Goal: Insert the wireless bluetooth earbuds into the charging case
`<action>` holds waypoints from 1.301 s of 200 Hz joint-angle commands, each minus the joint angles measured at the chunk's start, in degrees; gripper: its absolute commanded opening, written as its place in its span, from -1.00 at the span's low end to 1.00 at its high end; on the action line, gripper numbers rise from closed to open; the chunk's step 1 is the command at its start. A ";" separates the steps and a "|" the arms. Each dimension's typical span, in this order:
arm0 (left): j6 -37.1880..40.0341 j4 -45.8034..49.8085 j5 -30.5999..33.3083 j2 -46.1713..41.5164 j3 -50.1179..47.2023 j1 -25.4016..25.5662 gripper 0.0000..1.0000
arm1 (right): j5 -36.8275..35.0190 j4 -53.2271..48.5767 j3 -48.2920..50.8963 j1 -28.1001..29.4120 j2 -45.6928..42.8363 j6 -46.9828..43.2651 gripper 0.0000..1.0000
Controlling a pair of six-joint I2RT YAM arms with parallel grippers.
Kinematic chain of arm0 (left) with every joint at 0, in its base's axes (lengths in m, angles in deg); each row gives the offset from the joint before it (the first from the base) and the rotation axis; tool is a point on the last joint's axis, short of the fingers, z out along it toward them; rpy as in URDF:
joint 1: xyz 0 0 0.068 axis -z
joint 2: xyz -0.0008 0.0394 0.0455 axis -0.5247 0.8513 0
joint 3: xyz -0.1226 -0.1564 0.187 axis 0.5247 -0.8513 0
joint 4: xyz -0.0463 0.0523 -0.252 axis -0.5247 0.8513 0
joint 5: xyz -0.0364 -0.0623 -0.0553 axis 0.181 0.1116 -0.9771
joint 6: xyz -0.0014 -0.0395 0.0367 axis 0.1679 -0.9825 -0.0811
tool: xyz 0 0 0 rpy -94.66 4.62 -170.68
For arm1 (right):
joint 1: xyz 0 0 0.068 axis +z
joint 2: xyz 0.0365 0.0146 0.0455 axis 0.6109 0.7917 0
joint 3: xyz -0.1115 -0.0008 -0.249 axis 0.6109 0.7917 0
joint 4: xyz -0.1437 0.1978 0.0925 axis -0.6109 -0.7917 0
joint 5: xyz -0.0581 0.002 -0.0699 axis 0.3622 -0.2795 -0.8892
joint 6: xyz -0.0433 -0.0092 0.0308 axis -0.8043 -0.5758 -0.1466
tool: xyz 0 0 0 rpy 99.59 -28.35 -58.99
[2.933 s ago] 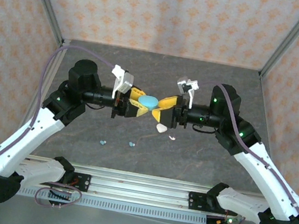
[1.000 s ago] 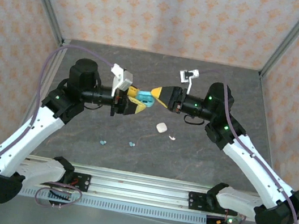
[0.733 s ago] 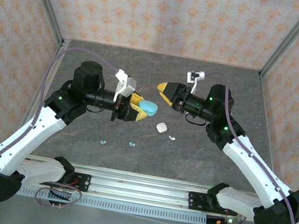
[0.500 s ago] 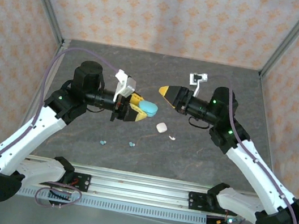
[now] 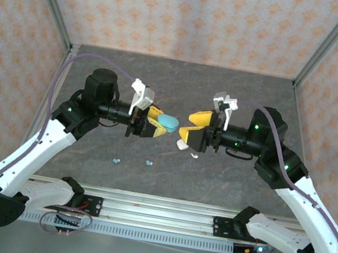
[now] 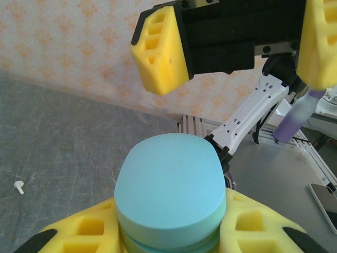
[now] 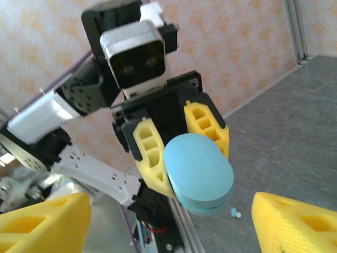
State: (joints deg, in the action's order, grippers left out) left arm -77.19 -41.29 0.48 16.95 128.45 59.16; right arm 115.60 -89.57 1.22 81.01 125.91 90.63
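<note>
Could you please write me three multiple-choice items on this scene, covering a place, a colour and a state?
1. Where is the blue case? A on a shelf; B in the left gripper; C in the right gripper.
2. What colour are the grippers' fingers? A green; B yellow; C red.
3. How is the right gripper? A open; B shut on the case; C shut on nothing.
Answers: 1 B, it sits clamped between that gripper's fingers. 2 B, both wrist views show yellow. 3 A, its fingers stand wide apart with nothing between.
</note>
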 commanded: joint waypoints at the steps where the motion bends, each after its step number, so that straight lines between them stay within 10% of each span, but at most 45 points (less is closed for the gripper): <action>1: 0.10 -1.31 -1.49 -0.07 1.78 0.10 -1.00 | -4.40 -7.91 -3.06 1.94 3.00 -9.75 0.59; 90: 0.10 -0.73 -1.61 -1.04 1.17 0.17 -1.00 | -13.12 -5.77 -4.73 2.44 5.58 -11.91 0.49; 260: 1.86 0.80 -2.45 -1.02 1.33 0.18 -1.00 | -8.50 -6.66 -11.38 1.57 11.68 -8.09 0.26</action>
State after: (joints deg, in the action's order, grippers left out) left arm -76.73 -40.83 0.76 16.93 128.45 59.00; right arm 107.51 -97.72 -7.76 83.55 136.68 81.45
